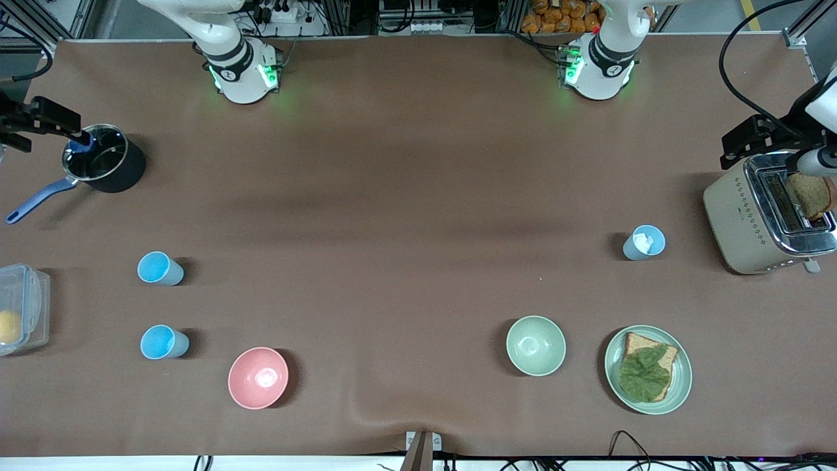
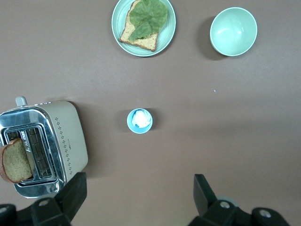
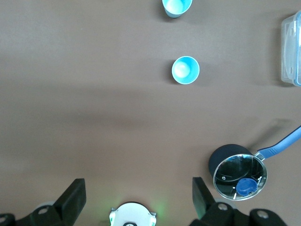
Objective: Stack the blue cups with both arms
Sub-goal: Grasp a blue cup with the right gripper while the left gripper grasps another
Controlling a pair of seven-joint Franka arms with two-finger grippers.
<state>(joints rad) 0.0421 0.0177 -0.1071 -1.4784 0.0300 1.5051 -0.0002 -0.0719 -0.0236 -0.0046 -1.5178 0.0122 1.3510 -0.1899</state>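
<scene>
Three blue cups stand upright on the brown table. Two are at the right arm's end: one [image 1: 160, 268] and one nearer to the front camera [image 1: 163, 342]; both show in the right wrist view [image 3: 186, 70] [image 3: 177, 6]. The third cup [image 1: 645, 243] stands at the left arm's end beside the toaster and has something white in it; the left wrist view shows it too [image 2: 139, 121]. My left gripper [image 2: 139, 188] is open and empty, high over bare table near that cup. My right gripper [image 3: 138, 188] is open and empty, high over bare table near its base.
A pink bowl [image 1: 257, 377], a pale green bowl [image 1: 535, 345] and a plate [image 1: 680, 386] with bread and lettuce lie near the front edge. A toaster [image 1: 739, 216] holding a bread slice, a black pot [image 1: 121, 173] and a clear container [image 1: 23, 307] stand at the table's ends.
</scene>
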